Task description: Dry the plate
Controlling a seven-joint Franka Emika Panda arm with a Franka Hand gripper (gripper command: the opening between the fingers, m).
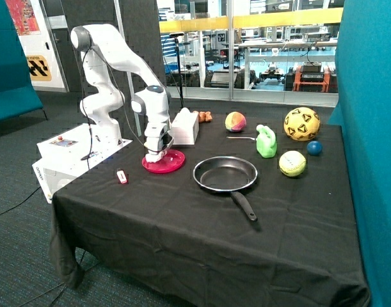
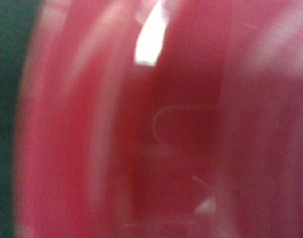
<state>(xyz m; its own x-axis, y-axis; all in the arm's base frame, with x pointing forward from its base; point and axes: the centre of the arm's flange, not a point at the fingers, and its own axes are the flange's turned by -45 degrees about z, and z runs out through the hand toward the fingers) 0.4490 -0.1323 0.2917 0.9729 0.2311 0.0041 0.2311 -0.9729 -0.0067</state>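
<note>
One plate (image 1: 164, 163) (gripper (image 1: 155, 155) above)

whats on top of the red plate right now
The gripper is down on the plate, pressing on the part nearest the arm's base. The rest of the plate's surface looks bare. Whether it holds a cloth or anything else is hidden by the gripper itself.

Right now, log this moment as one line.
phase: drying | gripper: down on plate | jaws: unclear | frying pan: beside plate, untouched
</note>
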